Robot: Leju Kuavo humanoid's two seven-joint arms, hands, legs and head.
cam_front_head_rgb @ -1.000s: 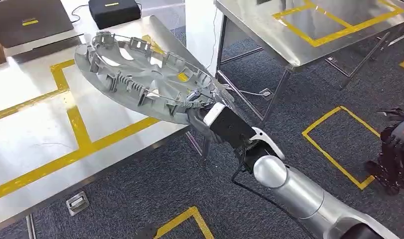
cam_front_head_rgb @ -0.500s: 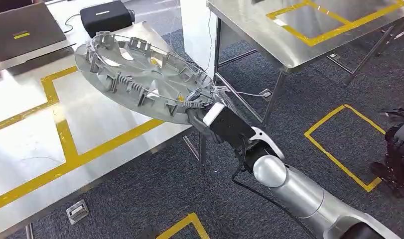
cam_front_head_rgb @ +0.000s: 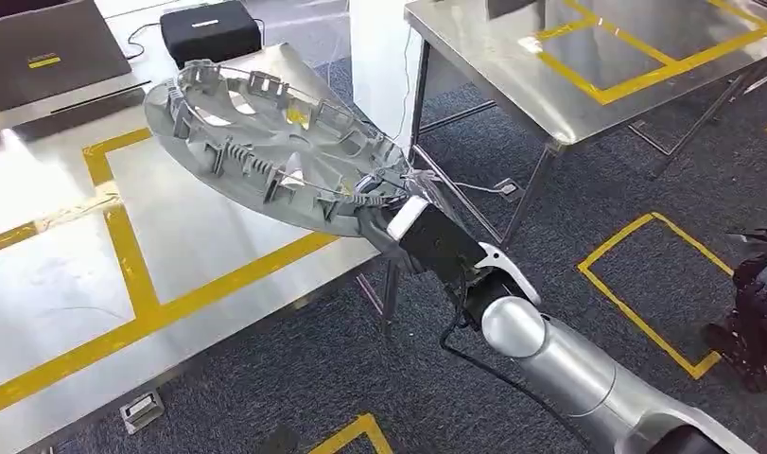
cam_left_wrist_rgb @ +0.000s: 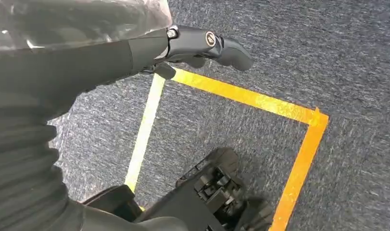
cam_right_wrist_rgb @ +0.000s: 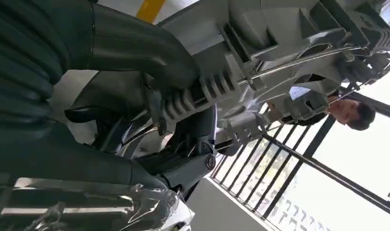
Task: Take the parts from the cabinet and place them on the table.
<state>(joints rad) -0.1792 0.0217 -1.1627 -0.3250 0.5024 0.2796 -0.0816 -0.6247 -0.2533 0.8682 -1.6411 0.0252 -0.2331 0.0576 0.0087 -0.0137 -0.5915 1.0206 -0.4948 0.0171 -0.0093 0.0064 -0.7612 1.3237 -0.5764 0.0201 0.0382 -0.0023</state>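
Note:
A large grey wheel cover [cam_front_head_rgb: 266, 142] hangs tilted over the right end of the steel table [cam_front_head_rgb: 67, 274], ribbed inner side up. My right hand [cam_front_head_rgb: 384, 222] grips its near rim, at the end of the silver arm coming in from the lower right. Close up, the fingers [cam_right_wrist_rgb: 149, 82] clamp the ribbed rim of the wheel cover [cam_right_wrist_rgb: 279, 43]. My left hand [cam_left_wrist_rgb: 197, 43] hangs over blue-grey carpet with a dark finger stretched out and nothing in it.
Yellow tape boxes mark the table. A black case [cam_front_head_rgb: 209, 28] and a laptop [cam_front_head_rgb: 39, 57] lie at its far end. A second steel table [cam_front_head_rgb: 549, 76] stands to the right across a carpet gap. A person [cam_right_wrist_rgb: 349, 113] stands by a railing.
The whole picture has shifted a little, so the camera has moved. The wheel cover stays in my right hand's grip, at about the same spot over the table end.

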